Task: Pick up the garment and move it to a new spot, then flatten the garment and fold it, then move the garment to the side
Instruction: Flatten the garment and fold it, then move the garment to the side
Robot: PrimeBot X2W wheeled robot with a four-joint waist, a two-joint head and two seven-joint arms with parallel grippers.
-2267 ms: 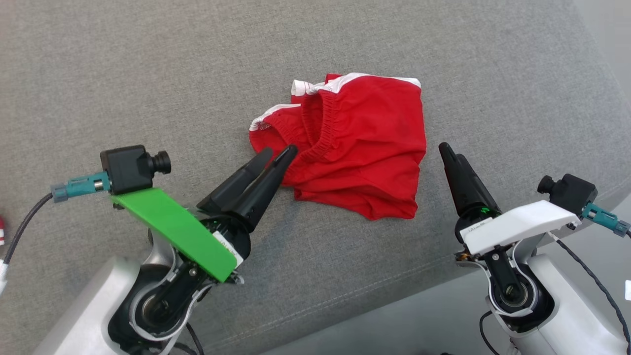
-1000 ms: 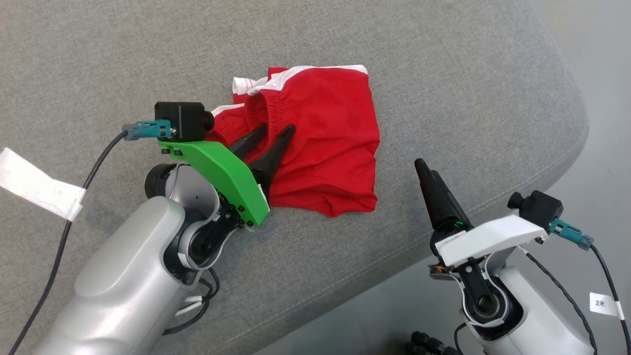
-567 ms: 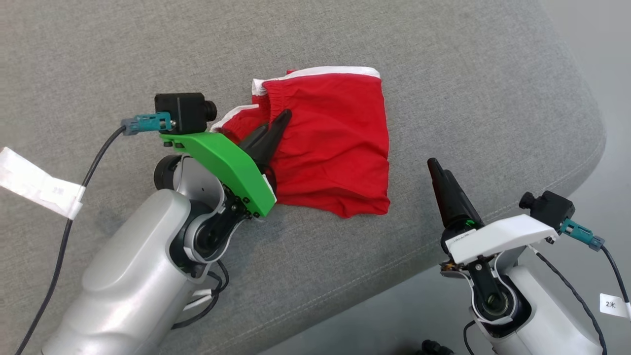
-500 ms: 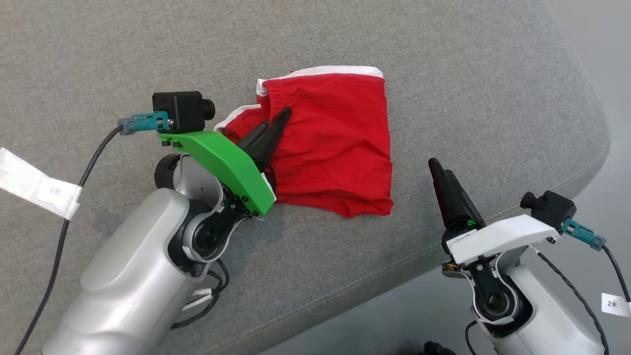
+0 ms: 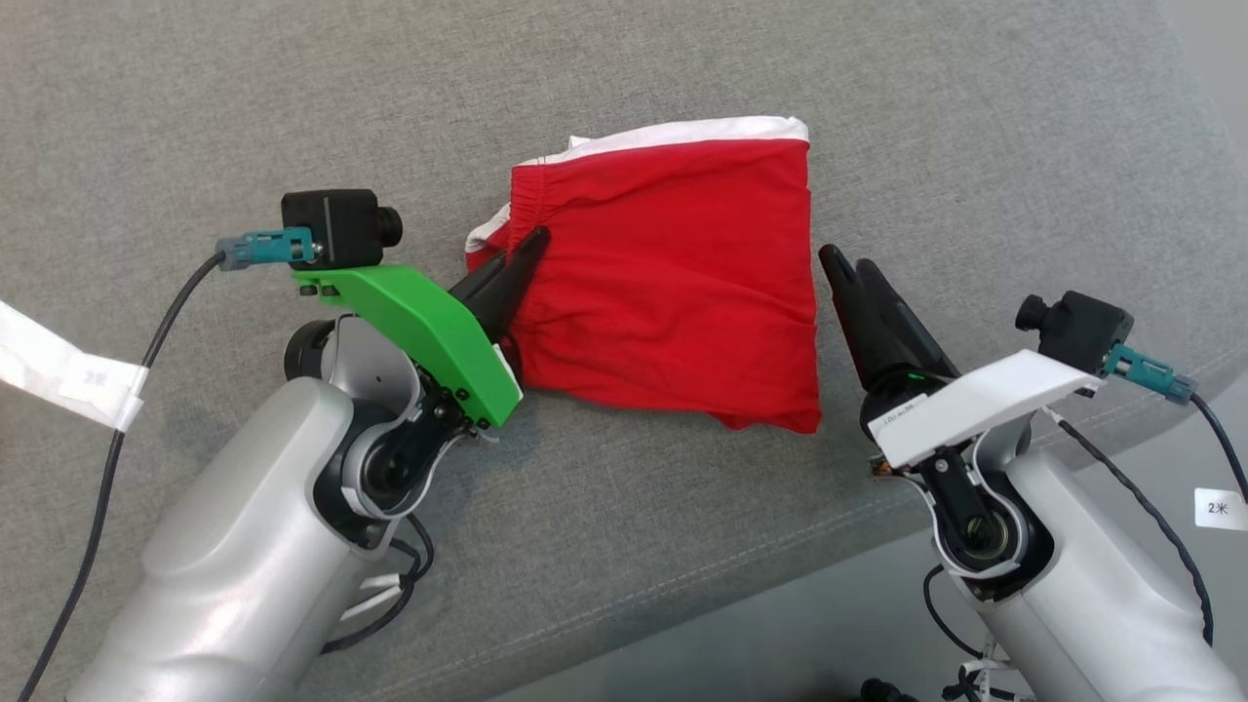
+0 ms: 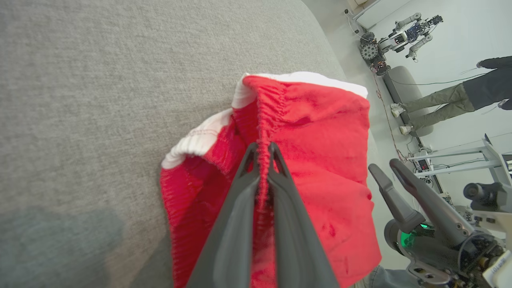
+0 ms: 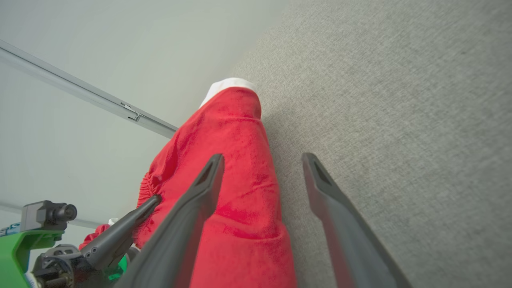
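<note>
Room: pale wall (image 7: 120,40) with a metal rail (image 7: 80,92) behind the garment in the right wrist view. In the left wrist view, well beyond the garment, are pale floor, a person's legs (image 6: 436,105) in olive trousers and another robot (image 6: 400,36).

Surface: big grey cushion (image 5: 292,97), coarse woven fabric, rounded edge with a stitched seam on the near side of the garment.

Garment (image 5: 673,283): red shorts, thin soft cloth, lying on the cushion roughly as a flat rectangle with light wrinkles. White trim runs along the far edge. The gathered elastic waistband is bunched at its left side, with a ribbed white hem poking out there.

Left gripper (image 6: 262,154): fingers pressed together, pinching the waistband ridge at the garment's left edge, which is lifted slightly. Green plastic bracket (image 5: 409,322) carries its camera.

Right gripper (image 7: 262,160): fingers spread, holding nothing, just beside the garment's right edge. One finger is over red cloth, the other over grey fabric; cannot tell if they touch. White bracket (image 5: 985,405) sits on its wrist.

Small: paper tag (image 5: 1221,508) on the right cable, white tape (image 5: 58,370) on the left cable.
</note>
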